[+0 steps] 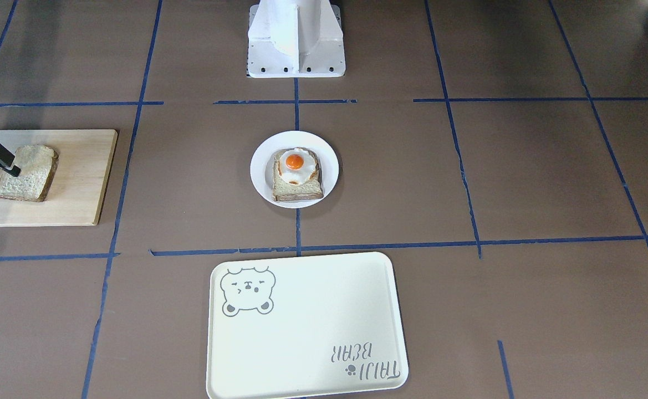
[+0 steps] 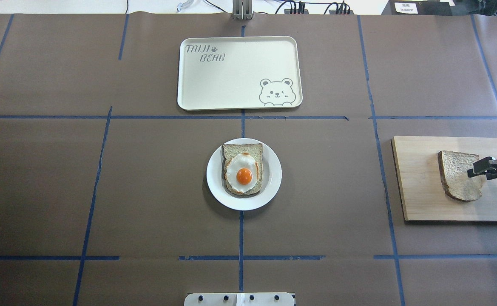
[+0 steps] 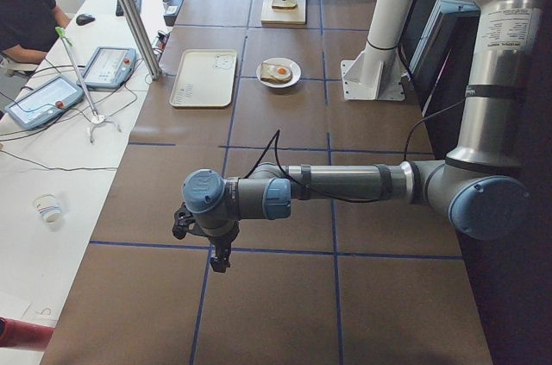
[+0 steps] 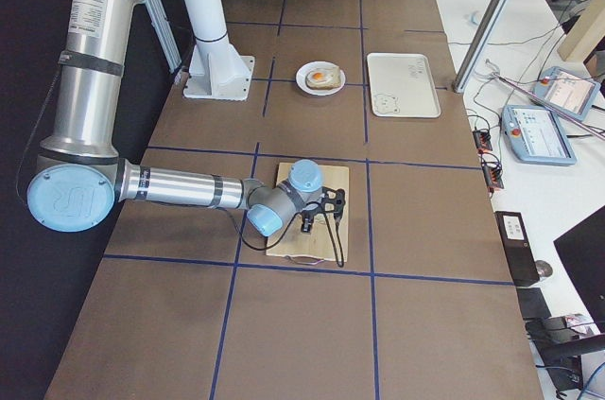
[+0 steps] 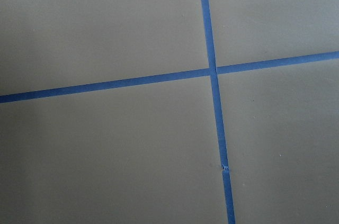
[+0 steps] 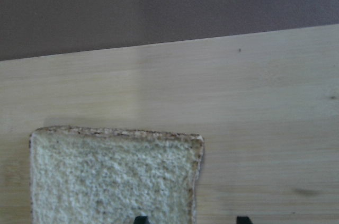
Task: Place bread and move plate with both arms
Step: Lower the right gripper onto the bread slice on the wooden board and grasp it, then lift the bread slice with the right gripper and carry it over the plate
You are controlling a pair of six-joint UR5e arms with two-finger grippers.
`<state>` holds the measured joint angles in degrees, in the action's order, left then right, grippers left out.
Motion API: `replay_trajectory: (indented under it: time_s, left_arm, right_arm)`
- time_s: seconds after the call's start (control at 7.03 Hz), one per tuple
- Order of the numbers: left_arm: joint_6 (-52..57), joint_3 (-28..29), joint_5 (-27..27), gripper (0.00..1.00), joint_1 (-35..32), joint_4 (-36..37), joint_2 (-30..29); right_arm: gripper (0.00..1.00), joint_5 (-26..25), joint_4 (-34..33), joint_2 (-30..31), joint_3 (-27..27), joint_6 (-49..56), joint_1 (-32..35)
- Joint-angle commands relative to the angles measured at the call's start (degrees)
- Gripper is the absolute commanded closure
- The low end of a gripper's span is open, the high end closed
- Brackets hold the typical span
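Wooden board (image 2: 416, 187) is carrying your bread (image 2: 456, 174) at the desk's (image 2: 146, 191) right end; right tool (image 2: 480, 168) is hovering spread astride its edge (readying a pinch); left tool's state you cannot tell

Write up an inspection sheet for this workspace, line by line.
Surface: table covered in brown paper with a blue tape grid.
Job's things: bread lies on a wooden board; plate at the centre holds an egg-topped slice; tray sits beyond it.
Clutter: nothing seen.
Grippers: right gripper open, low over the bread's edge; left gripper hangs over bare table, open or shut cannot be told.
Cables: black cable loops along the left arm.
Surroundings: person seated at a side bench with teach pendants and a paper cup.
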<state>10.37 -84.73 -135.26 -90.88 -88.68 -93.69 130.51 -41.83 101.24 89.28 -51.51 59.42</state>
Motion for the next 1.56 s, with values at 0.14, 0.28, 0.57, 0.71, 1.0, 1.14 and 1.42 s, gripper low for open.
replay_trajectory:
  time_s: [0.14,0.28,0.57,0.71,1.0,1.14,1.42]
  left_arm:
    - [0.00,0.00,0.00,0.00,0.00,0.00,0.00]
    - [0.00,0.00,0.00,0.00,0.00,0.00,0.00]
    - [0.00,0.00,-0.09,0.00,0.00,0.00,0.00]
    - [0.00,0.00,0.00,0.00,0.00,0.00,0.00]
    - [0.00,-0.09,0.00,0.00,0.00,0.00,0.00]
    - [0.00,0.00,0.00,0.00,0.00,0.00,0.00]
    - [0.00,0.09,0.00,0.00,0.00,0.00,0.00]
  right_arm:
    - [0.74,0.01,-0.01,0.10,0.11,0.09,0.00]
    - [0.81,0.01,-0.01,0.19,0.20,0.09,0.00]
    - [1.00,0.27,-0.01,0.19,0.98,0.70,0.08]
    - [1.00,0.36,-0.01,0.54,2.47,0.71,0.17]
    - [1.00,0.80,0.16,0.80,5.89,0.53,0.35]
    - [1.00,4.72,0.51,1.06,9.13,0.62,3.22]
    - [1.00,12.11,2.27,-3.12,9.78,0.01,8.33]
